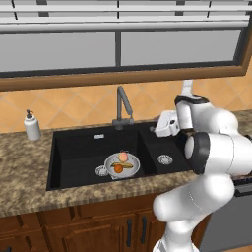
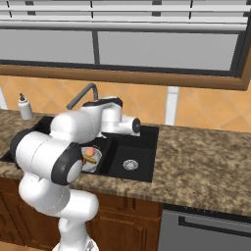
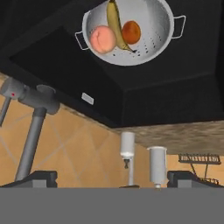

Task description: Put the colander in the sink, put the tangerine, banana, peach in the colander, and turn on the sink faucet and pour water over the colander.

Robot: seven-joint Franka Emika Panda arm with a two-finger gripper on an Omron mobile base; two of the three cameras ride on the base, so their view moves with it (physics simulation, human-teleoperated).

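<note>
The white perforated colander (image 1: 131,170) sits in the left basin of the black sink (image 1: 74,152), next to the silver drain. Inside it lie the pale peach (image 1: 123,156), the orange tangerine (image 1: 118,169) and the yellow banana (image 1: 126,165). From the hand view, the colander (image 3: 148,43) holds the peach (image 3: 103,39), banana (image 3: 114,22) and tangerine (image 3: 131,32). The dark grey faucet (image 1: 123,106) stands behind the basins, no water running. My gripper (image 1: 153,129) hovers open and empty to the right of the faucet (image 3: 33,127), over the sink's back edge.
A white soap dispenser (image 1: 32,126) stands on the granite counter left of the sink. The narrower right basin (image 1: 165,159) has its own drain. A dish rack (image 3: 199,159) shows far along the counter. A window runs above the tiled wall.
</note>
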